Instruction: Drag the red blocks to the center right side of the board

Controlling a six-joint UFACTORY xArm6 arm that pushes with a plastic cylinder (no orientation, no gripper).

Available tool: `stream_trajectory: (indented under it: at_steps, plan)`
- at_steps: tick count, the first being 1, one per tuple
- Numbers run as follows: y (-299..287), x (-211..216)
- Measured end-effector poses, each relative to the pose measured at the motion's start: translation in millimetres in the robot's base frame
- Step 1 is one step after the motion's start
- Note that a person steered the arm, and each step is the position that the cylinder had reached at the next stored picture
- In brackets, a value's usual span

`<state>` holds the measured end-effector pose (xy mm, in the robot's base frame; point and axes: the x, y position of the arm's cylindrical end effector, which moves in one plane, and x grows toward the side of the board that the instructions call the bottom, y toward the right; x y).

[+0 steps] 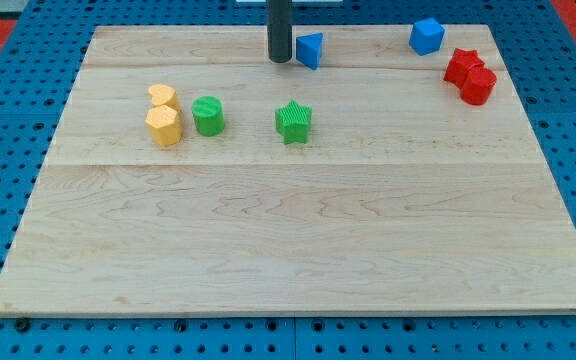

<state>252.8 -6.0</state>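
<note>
Two ridged red blocks point(470, 75), wood board point(298, 250)

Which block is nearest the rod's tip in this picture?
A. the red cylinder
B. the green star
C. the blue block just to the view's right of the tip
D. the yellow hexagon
C: my tip stands near the view's top, right beside the blue block, while the green star, yellow hexagon and red cylinder lie plainly farther off.

Pale wooden board point(298, 240) on a blue perforated table point(8, 90), evenly lit, red patches at the top corners.
</note>
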Motion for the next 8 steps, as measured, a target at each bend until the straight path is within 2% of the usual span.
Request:
stream_trajectory:
  at_steps: [1, 3, 4, 7, 8]
  plan:
    - [32, -4]
    - [91, -40]
    - [69, -40]
    - [67, -45]
    - [61, -32]
